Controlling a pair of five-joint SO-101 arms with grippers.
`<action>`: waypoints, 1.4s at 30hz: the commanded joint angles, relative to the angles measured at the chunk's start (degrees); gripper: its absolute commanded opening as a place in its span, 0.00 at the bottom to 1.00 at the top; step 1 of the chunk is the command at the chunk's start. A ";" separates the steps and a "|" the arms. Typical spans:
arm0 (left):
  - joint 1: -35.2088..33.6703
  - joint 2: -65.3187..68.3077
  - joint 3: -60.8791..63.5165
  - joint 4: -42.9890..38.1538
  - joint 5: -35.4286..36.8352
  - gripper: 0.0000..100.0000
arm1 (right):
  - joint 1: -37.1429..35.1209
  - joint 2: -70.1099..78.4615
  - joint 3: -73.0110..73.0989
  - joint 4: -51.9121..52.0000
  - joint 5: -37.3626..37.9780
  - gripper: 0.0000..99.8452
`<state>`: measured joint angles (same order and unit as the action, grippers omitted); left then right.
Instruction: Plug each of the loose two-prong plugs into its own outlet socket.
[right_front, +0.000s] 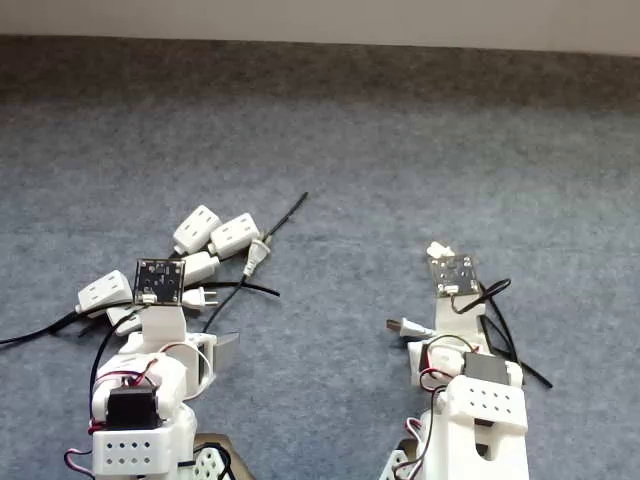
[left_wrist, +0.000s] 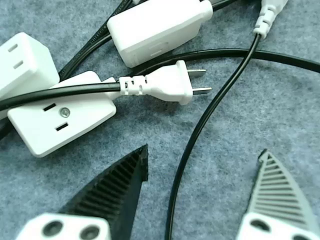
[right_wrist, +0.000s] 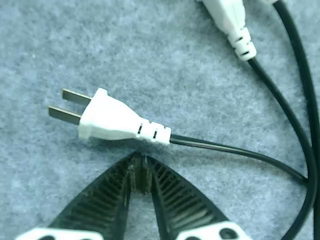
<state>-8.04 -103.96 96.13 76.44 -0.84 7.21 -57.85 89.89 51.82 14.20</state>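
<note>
— Claws first: how are they being held?
— Left claw (left_wrist: 204, 150) is being held wide with nothing in it, above the left plug (left_wrist: 167, 85), which is being seen beside three sockets (left_wrist: 55, 117). Right claw (right_wrist: 140, 165) is being held pinched together, empty, with its tips just beside the right plug (right_wrist: 112, 122).
— Is anything being counted as done?
— Nothing, as it is being judged here. No plug is being seen seated in a socket. Bare prongs (right_wrist: 67, 105) are being shown on both near plugs, and neither plug is being gripped. All the plugging is being counted as undone.
— How many of each?
— Five plugs are being counted on the worktop (right_front: 400, 150), two on the left side and three on the right. Four sockets are being made out plainly, all clustered on the left. A fifth white piece is being half hidden by the left arm (right_front: 150, 390), so it cannot be told for certain.
— And the right-side plugs?
— They are being found well apart from every socket, so carrying across is being judged necessary.
</note>
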 joint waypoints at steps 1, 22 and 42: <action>-0.40 -0.31 0.84 0.26 -0.09 0.33 | 1.63 0.31 2.15 1.63 0.70 0.01; -0.04 -0.31 0.84 0.35 -0.18 0.33 | 1.63 0.31 2.15 1.63 0.70 0.01; -0.48 -0.31 -14.99 0.79 -0.26 0.34 | 1.63 0.31 2.15 1.63 0.70 0.01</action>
<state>-7.96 -103.96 86.90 76.88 -0.84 7.21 -57.85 89.89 51.82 14.20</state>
